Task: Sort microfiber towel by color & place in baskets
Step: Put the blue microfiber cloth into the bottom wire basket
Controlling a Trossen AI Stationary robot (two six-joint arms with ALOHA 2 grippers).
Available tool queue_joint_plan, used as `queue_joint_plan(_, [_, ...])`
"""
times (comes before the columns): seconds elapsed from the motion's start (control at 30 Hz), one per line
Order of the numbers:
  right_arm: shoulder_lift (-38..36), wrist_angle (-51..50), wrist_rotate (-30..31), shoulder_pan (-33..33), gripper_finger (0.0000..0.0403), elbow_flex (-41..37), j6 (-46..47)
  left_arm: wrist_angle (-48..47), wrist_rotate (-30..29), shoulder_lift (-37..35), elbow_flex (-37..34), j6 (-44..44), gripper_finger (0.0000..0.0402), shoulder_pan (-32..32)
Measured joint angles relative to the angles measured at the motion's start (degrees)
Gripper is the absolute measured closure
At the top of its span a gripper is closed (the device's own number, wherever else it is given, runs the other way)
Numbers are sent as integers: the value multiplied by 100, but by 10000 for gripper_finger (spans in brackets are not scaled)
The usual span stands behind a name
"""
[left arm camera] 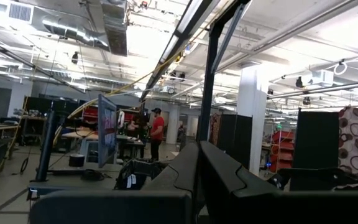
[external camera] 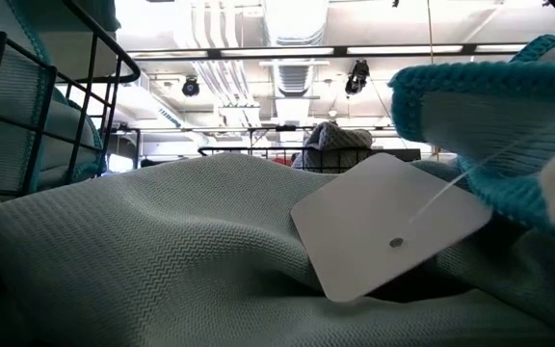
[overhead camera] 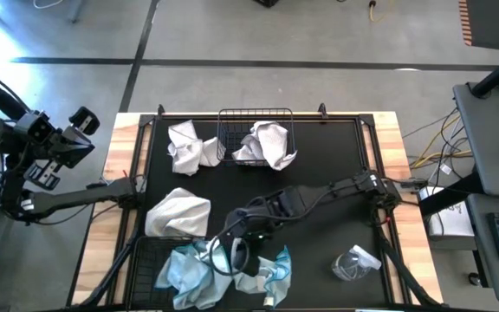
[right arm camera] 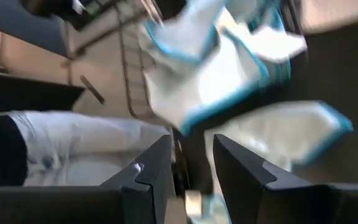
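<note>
Two light blue towels lie near the table's near edge. One [overhead camera: 189, 270] sits in the near-left basket [overhead camera: 145, 260], the other [overhead camera: 271, 270] on the black mat beside it. One white towel [overhead camera: 267, 143] fills the far basket [overhead camera: 232, 117]; two more white towels [overhead camera: 189, 149] [overhead camera: 178, 212] lie on the mat. My right gripper [overhead camera: 236, 244] hovers open just above the blue towels [right arm camera: 229, 81], touching nothing. My left gripper [overhead camera: 81, 130] waits shut off the table's left edge. In the low view a blue towel [external camera: 162, 251] with a white tag [external camera: 393, 241] fills the foreground.
A clear plastic wrapper [overhead camera: 353, 263] lies on the mat toward the near right corner. The black mat [overhead camera: 336, 156] covers most of the wooden table, with bare room on its right half. The right arm [overhead camera: 336, 186] stretches across the middle of the mat.
</note>
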Motion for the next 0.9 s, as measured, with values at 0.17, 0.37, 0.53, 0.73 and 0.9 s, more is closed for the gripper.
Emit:
queue_joint_plan(0.17, [-51, -934, 7, 116, 291, 3, 275, 0, 2, 0, 0, 33, 402, 0])
queue_joint_plan(0.37, [-84, -1364, 13, 255, 291, 3, 574, 0, 2, 0, 0, 152, 402, 0])
queue_joint_plan(0.53, [-132, -1427, 18, 263, 291, 6, 633, 0, 0, 0, 0, 208, 402, 0])
queue_joint_plan(0.73, [-199, -1680, 18, 285, 291, 6, 699, 0, 0, 0, 0, 208, 402, 2])
queue_joint_plan(0.9, [-283, -1883, 18, 376, 291, 8, 892, 0, 0, 0, 0, 175, 402, 2])
